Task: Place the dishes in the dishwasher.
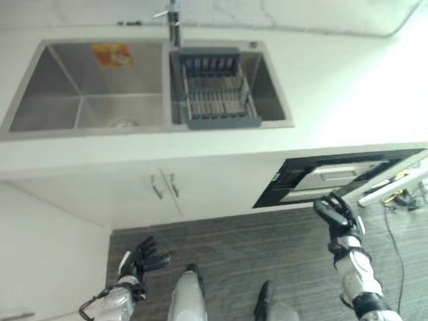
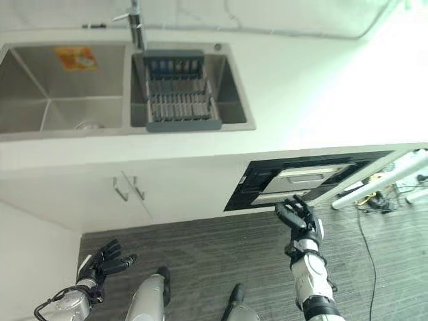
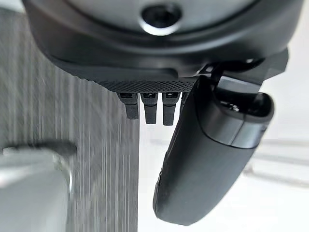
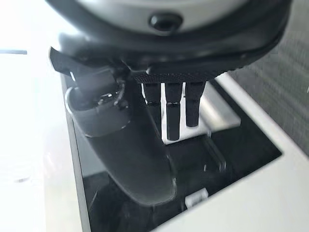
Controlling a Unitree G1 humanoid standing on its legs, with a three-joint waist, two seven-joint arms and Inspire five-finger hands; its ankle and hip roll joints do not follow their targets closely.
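Hovering right robot hand (image 2: 299, 217), fingers relaxed, near dishwasher (image 2: 304, 179); left robot hand (image 1: 143, 258) relaxed; sink (image 1: 80, 87) holding rack (image 1: 217, 90).

A white worktop (image 1: 334, 93) is running across the room, with bright light washing out its right end. A double stainless sink (image 1: 87, 90) is sitting in it, a chrome tap (image 1: 174, 23) standing at its back edge between the basins and an orange sticker (image 1: 112, 55) showing on the left basin's back wall. White cabinet doors (image 1: 134, 194) with two slim bar handles (image 1: 165, 186) are hanging below. Dark grey striped flooring (image 1: 241, 257) is stretching out underneath.
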